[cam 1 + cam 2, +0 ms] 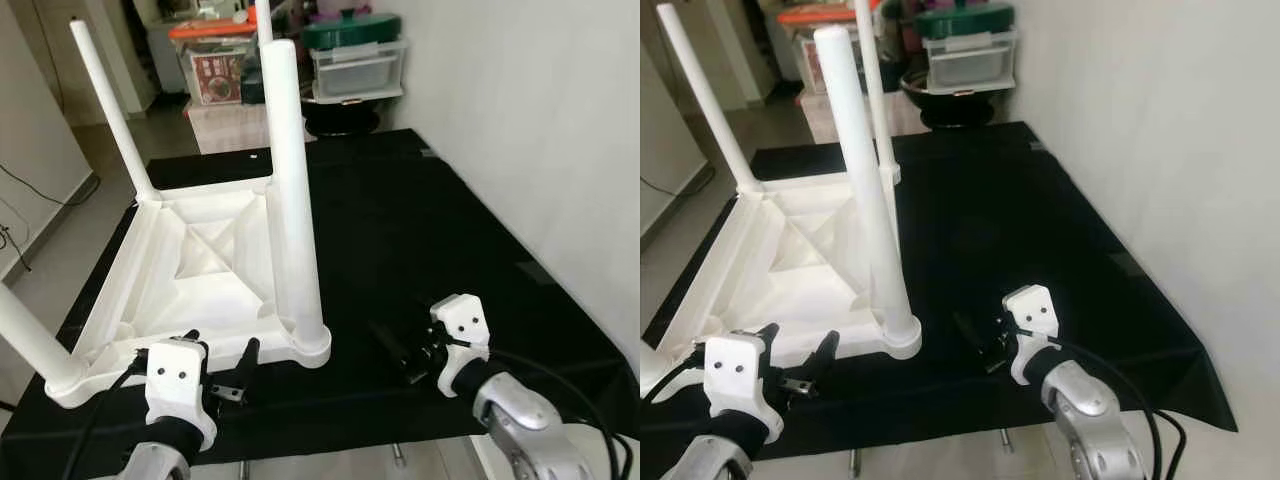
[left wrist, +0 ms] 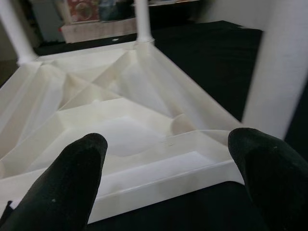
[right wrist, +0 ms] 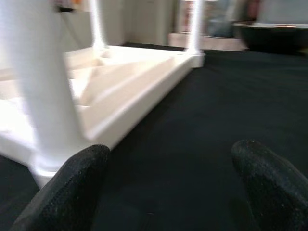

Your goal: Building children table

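**Upturned children's table rests on black cloth, both tools spread**

Left tool hovers at the near edge of the upside-down white children's table, fingers apart, not touching it. Right tool sits just beside the near right leg over the black cloth, fingers apart too. Four legs stand upright on the corners. Beyond the cloth lie storage boxes and a dark bowl on the floor.
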`<state>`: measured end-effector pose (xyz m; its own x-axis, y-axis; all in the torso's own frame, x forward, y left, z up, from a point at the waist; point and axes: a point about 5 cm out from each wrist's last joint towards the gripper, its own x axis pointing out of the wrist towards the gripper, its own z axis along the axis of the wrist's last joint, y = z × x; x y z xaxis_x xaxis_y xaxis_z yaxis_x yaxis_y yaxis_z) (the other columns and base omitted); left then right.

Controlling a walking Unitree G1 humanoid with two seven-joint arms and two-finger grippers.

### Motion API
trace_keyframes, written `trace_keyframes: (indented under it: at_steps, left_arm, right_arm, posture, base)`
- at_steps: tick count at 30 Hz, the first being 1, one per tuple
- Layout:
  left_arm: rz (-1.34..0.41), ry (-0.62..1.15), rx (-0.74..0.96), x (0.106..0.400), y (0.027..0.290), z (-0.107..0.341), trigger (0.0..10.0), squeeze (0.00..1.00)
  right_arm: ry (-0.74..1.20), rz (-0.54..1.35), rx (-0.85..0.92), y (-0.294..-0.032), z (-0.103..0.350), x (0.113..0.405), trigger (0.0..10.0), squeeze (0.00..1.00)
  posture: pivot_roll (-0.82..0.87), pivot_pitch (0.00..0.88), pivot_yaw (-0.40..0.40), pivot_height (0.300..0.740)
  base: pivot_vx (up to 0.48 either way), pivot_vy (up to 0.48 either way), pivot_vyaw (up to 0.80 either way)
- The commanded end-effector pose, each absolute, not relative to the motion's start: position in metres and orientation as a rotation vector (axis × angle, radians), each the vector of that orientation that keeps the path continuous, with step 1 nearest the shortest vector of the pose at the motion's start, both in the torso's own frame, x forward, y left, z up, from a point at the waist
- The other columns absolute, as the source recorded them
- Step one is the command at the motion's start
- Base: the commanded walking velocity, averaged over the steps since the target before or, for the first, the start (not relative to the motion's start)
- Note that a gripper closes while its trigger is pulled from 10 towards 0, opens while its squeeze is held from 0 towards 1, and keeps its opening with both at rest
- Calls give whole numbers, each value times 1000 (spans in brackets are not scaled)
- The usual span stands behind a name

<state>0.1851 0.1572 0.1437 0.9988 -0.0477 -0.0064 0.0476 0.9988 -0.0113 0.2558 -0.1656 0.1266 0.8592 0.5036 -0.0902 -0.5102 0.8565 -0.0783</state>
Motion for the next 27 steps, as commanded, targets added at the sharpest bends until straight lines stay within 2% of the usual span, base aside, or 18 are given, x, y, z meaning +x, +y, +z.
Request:
trace_keyframes:
  at_steps: [1,8,18,20,24,27]
  left_arm:
    - [-17,31,-6,186,162,140,10000,0]
    - [-6,34,-26,186,163,139,10000,0]
    - [-44,37,3,187,160,140,10000,0]
    - [-59,35,0,187,159,140,10000,0]
    - [-86,36,-3,187,156,140,10000,0]
    - [-129,40,-7,185,153,140,10000,0]
  right_arm:
    - [43,558,-88,-162,132,259,10000,0]
    - [22,553,-107,-166,139,264,10000,0]
    - [45,560,-131,-183,139,261,10000,0]
    - [62,487,-190,-202,140,264,10000,0]
    - [118,369,-246,-225,137,268,10000,0]
    - [191,438,-239,-233,131,256,10000,0]
  posture:
    - [-17,31,9,740]
    - [-16,26,6,740]
    - [-24,33,17,740]
    - [-28,35,19,740]
    - [-36,38,16,740]
    - [-39,41,17,740]
  base:
    - [0,480,0]
    - [0,480,0]
    - [0,0,0]
    - [0,0,0]
    - [0,0,0]
    - [0,0,0]
